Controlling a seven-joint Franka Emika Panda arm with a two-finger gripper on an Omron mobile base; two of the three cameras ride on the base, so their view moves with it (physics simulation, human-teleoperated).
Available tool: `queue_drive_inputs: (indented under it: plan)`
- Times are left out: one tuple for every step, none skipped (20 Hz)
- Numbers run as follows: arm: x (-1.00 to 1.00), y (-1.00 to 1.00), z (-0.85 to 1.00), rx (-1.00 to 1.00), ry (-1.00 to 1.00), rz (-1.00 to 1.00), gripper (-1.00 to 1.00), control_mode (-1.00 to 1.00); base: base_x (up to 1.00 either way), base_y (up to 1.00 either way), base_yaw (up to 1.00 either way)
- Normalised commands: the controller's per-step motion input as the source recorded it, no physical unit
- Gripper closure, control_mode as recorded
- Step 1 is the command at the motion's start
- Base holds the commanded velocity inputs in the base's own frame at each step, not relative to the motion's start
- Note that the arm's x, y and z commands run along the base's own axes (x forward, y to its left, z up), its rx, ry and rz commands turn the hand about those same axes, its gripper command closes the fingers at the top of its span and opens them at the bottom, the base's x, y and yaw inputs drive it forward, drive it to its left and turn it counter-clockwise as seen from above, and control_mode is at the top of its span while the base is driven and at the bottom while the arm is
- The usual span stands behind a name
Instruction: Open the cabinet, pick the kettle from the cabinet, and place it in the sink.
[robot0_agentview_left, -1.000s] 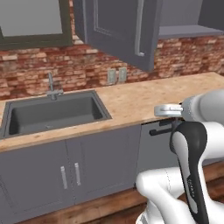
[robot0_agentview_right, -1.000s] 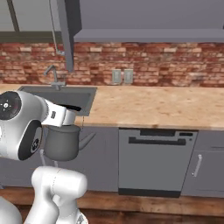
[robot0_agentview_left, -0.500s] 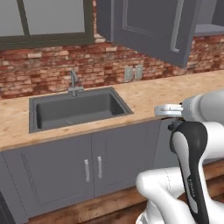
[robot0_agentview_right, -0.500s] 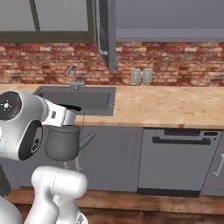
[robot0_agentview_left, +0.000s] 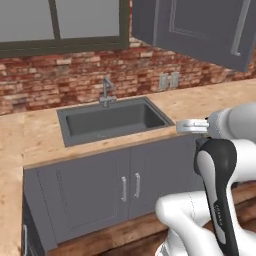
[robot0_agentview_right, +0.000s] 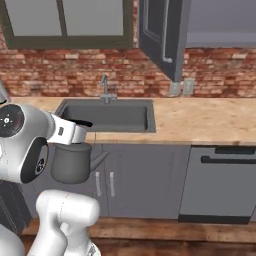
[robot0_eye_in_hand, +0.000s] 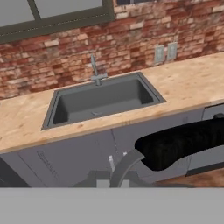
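The grey kettle (robot0_agentview_right: 71, 163) hangs in front of the base cabinets, below counter height, with its spout pointing right. My gripper (robot0_agentview_right: 81, 130) is shut on its black arched handle (robot0_eye_in_hand: 183, 142), which lies across the hand view with the spout (robot0_eye_in_hand: 124, 165) beside it. The dark sink (robot0_agentview_left: 100, 131) with its slim faucet (robot0_agentview_left: 106, 92) lies ahead in the counter. It appears as sink (robot0_agentview_right: 107, 116) up and to the right of the kettle, and as sink (robot0_eye_in_hand: 103, 103) in the hand view. The cabinet (robot0_agentview_right: 220, 22) stands open, its door (robot0_agentview_left: 200, 30) swung out above the counter.
A wooden counter (robot0_agentview_right: 200, 122) runs along a brick wall with two outlets (robot0_agentview_left: 169, 80). A window (robot0_agentview_left: 60, 22) sits above the sink. Grey base cabinet doors (robot0_agentview_left: 100, 192) are below it, and a dishwasher (robot0_agentview_right: 217, 182) is to the right. The open door (robot0_agentview_right: 162, 35) juts out overhead.
Both base views have shifted: the sink and wall slid to the right as the base drove left. The kettle stays in the shut gripper in the same pose.
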Motion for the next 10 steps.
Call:
queue_drive_inputs:
  plan:
    - [0.00,0.00,0.00,0.00,0.00,0.00,1.00,1.00,0.30,0.65,-0.08]
    - [0.00,0.00,0.00,0.00,0.00,0.00,1.00,1.00,0.38,0.62,-0.09]
    - [0.00,0.00,0.00,0.00,0.00,0.00,1.00,1.00,0.43,0.58,-0.04]
    - [0.00,0.00,0.00,0.00,0.00,0.00,1.00,1.00,0.50,0.56,-0.05]
    - [0.00,0.00,0.00,0.00,0.00,0.00,1.00,1.00,0.52,0.56,-0.04]
    - [0.00,0.00,0.00,0.00,0.00,0.00,1.00,1.00,0.54,0.55,-0.02]
    - [0.00,0.00,0.00,0.00,0.00,0.00,1.00,1.00,0.53,0.54,0.00]
    - [0.00,0.00,0.00,0.00,0.00,0.00,1.00,1.00,0.55,0.51,0.00]
    - [0.00,0.00,0.00,0.00,0.00,0.00,1.00,1.00,0.58,0.47,0.00]
    - [0.00,0.00,0.00,0.00,0.00,0.00,1.00,1.00,0.64,0.43,0.00]
